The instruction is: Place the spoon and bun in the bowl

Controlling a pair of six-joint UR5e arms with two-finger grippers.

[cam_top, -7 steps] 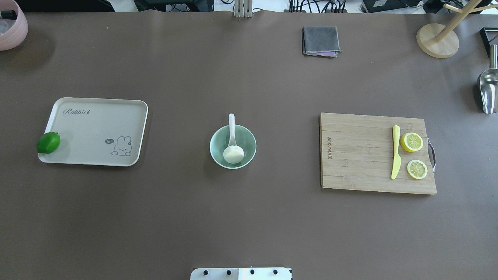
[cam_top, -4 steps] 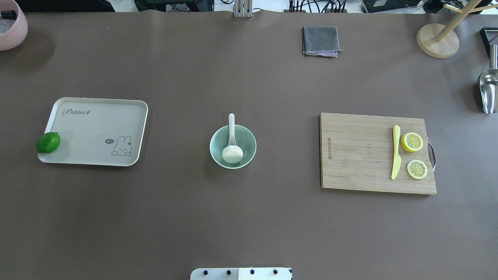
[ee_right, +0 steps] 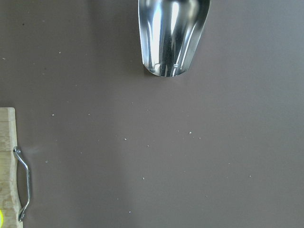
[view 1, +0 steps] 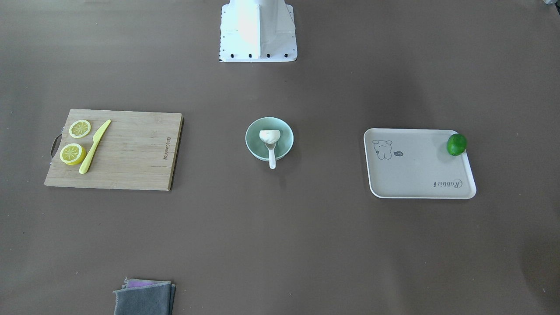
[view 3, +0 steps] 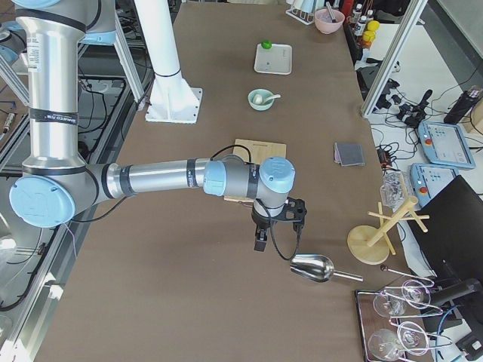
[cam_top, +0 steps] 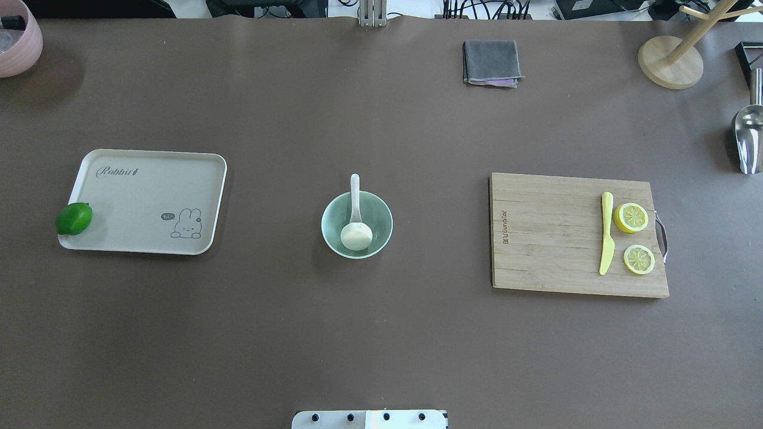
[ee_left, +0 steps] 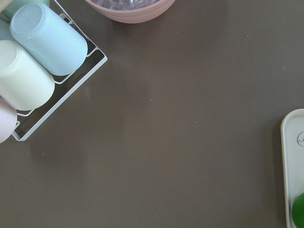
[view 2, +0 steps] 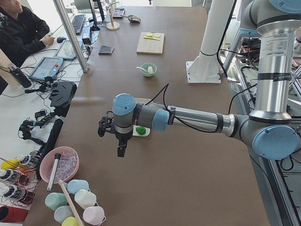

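we saw white domed bun [cam_top: 356, 237] covering glossy white spoon's [cam_top: 355, 192] scoop inside mint-green bowl [cam_top: 383, 221], handle over the rim | bowl well apart from left gripper [view 2: 121, 149] and right gripper [view 3: 259, 243] | finger spread: we could not tell | nothing had moved since half a second before

- Tray [cam_top: 149, 196]: script word "Rabbit" printed in one corner; a small speech bubble reading "hi" beside a rabbit drawing in the opposite corner.
- Cutting board [cam_top: 548, 238]: brand mark burnt in along one short edge; letters not legible with certainty.
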